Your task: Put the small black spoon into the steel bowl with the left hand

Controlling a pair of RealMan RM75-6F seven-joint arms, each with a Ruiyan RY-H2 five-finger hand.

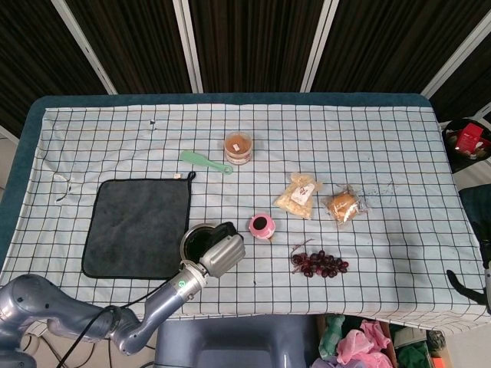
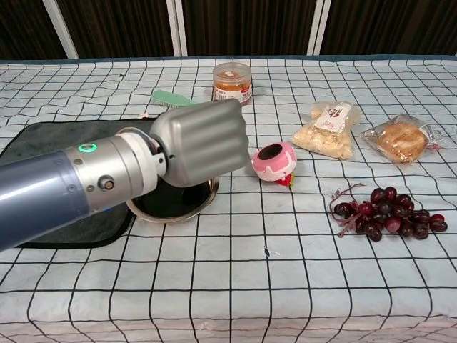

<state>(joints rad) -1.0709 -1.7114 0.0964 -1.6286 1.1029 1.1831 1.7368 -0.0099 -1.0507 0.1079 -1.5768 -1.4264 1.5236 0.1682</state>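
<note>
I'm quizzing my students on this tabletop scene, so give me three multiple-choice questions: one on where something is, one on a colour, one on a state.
1. Where does the left hand hover?
A. over the steel bowl
B. over the grapes
C. over the jar

2. What colour is the cloth beside the bowl?
A. red
B. dark grey
C. yellow

3. How does the pink cup stand?
A. upright
B. upside down
C. tipped on its side

Answers: 1 A, the hand overlaps the bowl's rim in both views. 2 B, it reads dark grey from above. 3 A, its dark opening faces up in the chest view.
</note>
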